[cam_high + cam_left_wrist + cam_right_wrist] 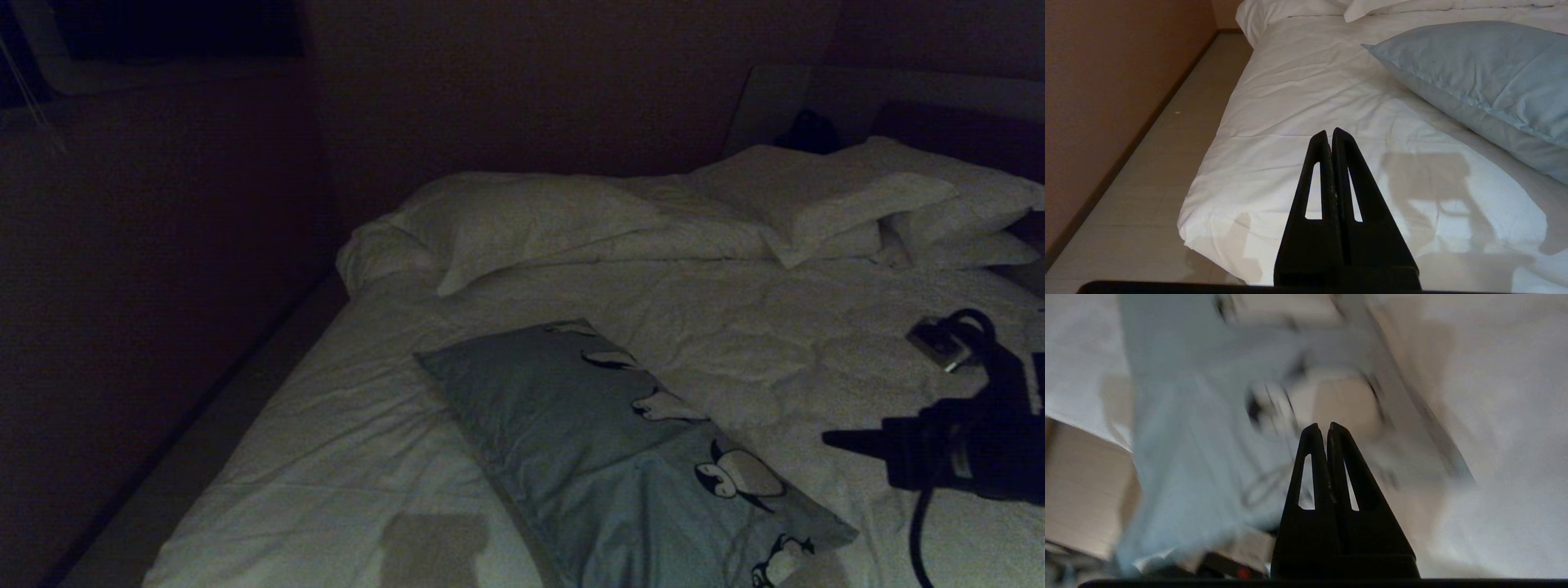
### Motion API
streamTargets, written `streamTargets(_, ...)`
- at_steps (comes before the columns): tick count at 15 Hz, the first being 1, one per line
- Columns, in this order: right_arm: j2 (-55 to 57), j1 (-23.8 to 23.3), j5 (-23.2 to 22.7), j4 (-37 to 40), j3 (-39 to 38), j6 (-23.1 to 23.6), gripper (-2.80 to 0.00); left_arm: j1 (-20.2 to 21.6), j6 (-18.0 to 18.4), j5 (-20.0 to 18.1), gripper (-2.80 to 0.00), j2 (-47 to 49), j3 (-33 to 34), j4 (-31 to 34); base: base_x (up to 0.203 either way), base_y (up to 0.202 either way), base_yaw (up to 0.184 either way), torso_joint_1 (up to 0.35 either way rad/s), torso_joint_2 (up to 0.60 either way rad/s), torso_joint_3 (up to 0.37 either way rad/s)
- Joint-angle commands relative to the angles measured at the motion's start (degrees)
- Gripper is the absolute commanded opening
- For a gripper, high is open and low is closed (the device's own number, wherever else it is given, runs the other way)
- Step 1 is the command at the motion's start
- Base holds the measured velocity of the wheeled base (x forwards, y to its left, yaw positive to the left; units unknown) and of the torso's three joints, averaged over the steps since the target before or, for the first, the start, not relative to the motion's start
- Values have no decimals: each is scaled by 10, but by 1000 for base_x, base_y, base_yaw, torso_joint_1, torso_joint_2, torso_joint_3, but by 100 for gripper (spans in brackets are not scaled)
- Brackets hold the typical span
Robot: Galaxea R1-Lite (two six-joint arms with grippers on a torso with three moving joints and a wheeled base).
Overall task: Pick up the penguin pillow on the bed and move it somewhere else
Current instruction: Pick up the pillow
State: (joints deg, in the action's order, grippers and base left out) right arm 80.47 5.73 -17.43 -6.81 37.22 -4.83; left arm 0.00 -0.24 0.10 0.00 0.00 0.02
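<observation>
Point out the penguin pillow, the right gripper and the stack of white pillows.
penguin pillow point(571, 433): head view, on its plain grey-blue middle.
right gripper point(837, 439): head view, at its shut fingertips, over the bed beside the pillow.
white pillows point(824, 196): head view, on the top pillow's face.

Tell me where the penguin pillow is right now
In the head view the penguin pillow lies diagonally on the near part of the bed, near the middle, with the shut right gripper just to its right and the white pillows far behind it.
</observation>
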Motion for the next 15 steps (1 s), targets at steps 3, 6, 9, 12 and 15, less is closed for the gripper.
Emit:
streamTargets(3, 143, 62, -24, -131, 78, -50, -280, 0, 0, 0, -280, 0, 0, 0, 0, 0, 0, 0, 0, 0)
streamTargets(6, 164, 97, -23, -130, 93, -11, 0, 0, 0, 0, -280, 0, 0, 0, 0, 0, 0, 0, 0, 0)
streamTargets(9, 168, 127, -17, -126, 93, 49, 0, 0, 0, 0, -280, 0, 0, 0, 0, 0, 0, 0, 0, 0)
streamTargets(12, 176, 131, -7, -100, 81, 103, 0, 0, 0, 0, -280, 0, 0, 0, 0, 0, 0, 0, 0, 0)
streamTargets(15, 203, 131, 12, -98, 58, 177, 0, 0, 0, 0, -280, 0, 0, 0, 0, 0, 0, 0, 0, 0)
